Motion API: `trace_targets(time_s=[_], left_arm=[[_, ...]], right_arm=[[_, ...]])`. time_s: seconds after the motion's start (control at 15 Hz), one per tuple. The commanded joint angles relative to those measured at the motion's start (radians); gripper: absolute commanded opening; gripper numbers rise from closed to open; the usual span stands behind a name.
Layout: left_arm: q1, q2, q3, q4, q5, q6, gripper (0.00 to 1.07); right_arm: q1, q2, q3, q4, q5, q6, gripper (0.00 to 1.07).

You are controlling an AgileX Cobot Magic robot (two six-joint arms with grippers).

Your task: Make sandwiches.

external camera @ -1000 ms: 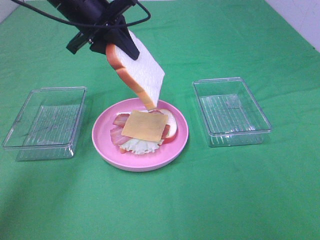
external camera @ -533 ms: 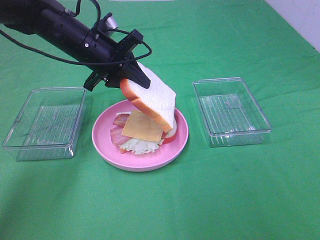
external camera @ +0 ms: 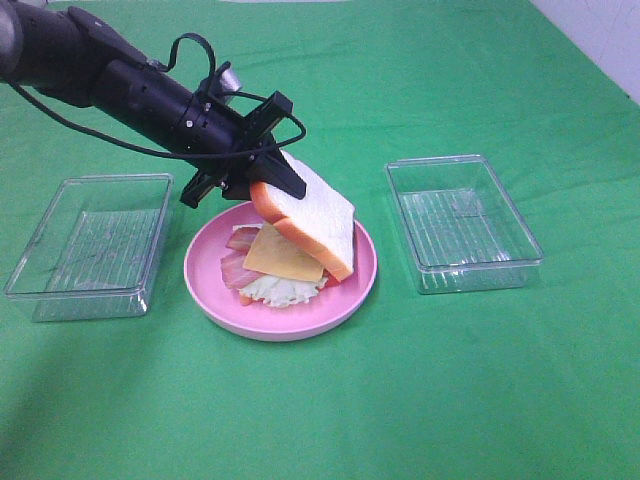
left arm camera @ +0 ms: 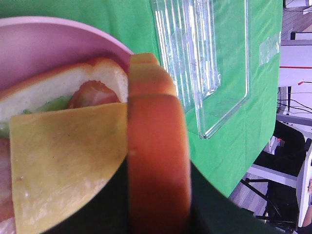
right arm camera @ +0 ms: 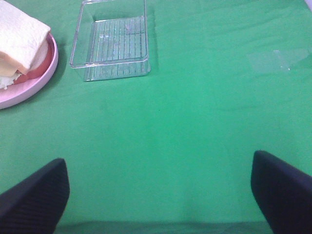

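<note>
Now we have the left gripper [external camera: 268, 178] clamped on the crust edge of the top bread slice [external camera: 312, 213], and the slice hangs tilted over the stack on the round pink plate [external camera: 208, 290]. Its far end, away from our fingers, dips down to the cheese square [external camera: 283, 255] and seems to touch or nearly touch the stack there, while the held end sits higher. The slice's long axis runs out from our grip, down and away toward the clear tray [external camera: 462, 222] on the far side of the plate.

To finish this well, we judge we should lower the held end until the slice lies flat, keeping its edges lined up with the bottom slice [left arm camera: 58, 84] beneath our fingers. Only then should the jaws let go, and we should draw back level and gently so the crust is not dragged. The cheese looks turned a little against the bread, so a sliding push could shift it, or the bacon [external camera: 238, 262] and lettuce [external camera: 275, 291].

Meanwhile our right gripper [right arm camera: 158, 192] hangs wide apart and empty over bare green cloth, well away from the plate.
</note>
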Motion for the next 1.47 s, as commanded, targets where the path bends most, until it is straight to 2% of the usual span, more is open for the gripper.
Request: trace_targets(time_s=[0.07,0.27,0.33,0.4,0.47,0.6,0.67,0.8,1.0,1.07,1.13,1.27,1.33,1.47], left_arm=[[-0.004,0.010,0.004,-0.007,-0.010,0.006,0.00],[-0.004,0.010,0.004,0.009,-0.014,-0.006,0.03],[-0.004,0.009,0.004,0.020,-0.010,-0.015,0.14],[-0.004,0.003,0.002,0.058,0.013,-0.042,0.59],[-0.004,-0.007,0.000,0.091,0.024,-0.047,0.76],[-0.004,-0.035,-0.003,0.180,0.039,-0.099,0.80],[-0.004,-0.048,-0.011,0.251,0.041,-0.151,0.80],[-0.004,-0.070,-0.022,0.355,0.056,-0.217,0.80],[-0.004,-0.152,-0.027,0.505,0.128,-0.281,0.80],[-0.004,-0.188,-0.027,0.568,0.164,-0.311,0.80],[-0.004,-0.256,-0.027,0.705,0.224,-0.354,0.87],[0.000,-0.325,-0.027,0.879,0.267,-0.402,0.97],[0.005,-0.340,-0.027,0.908,0.276,-0.408,0.97],[0.079,-0.380,-0.027,0.966,0.310,-0.411,0.97]], right_arm=[[-0.001,-0.024,0.002,0.000,-0.006,-0.003,0.96],[-0.001,-0.024,0.002,0.000,-0.006,-0.003,0.96],[-0.001,-0.024,0.002,0.000,-0.006,-0.003,0.96],[-0.001,-0.024,0.002,0.000,-0.006,-0.003,0.96],[-0.001,-0.024,0.002,0.000,-0.006,-0.003,0.96],[-0.001,-0.024,0.002,0.000,-0.006,-0.003,0.96],[-0.001,-0.024,0.002,0.000,-0.006,-0.003,0.96],[-0.001,-0.024,0.002,0.000,-0.006,-0.003,0.96],[-0.001,-0.024,0.002,0.000,-0.006,-0.003,0.96],[-0.001,-0.024,0.002,0.000,-0.006,-0.003,0.96],[-0.001,-0.024,0.002,0.000,-0.006,-0.003,0.96],[-0.001,-0.024,0.002,0.000,-0.006,-0.003,0.96],[-0.001,-0.024,0.002,0.000,-0.006,-0.003,0.96],[-0.001,-0.024,0.002,0.000,-0.006,-0.003,0.96]])
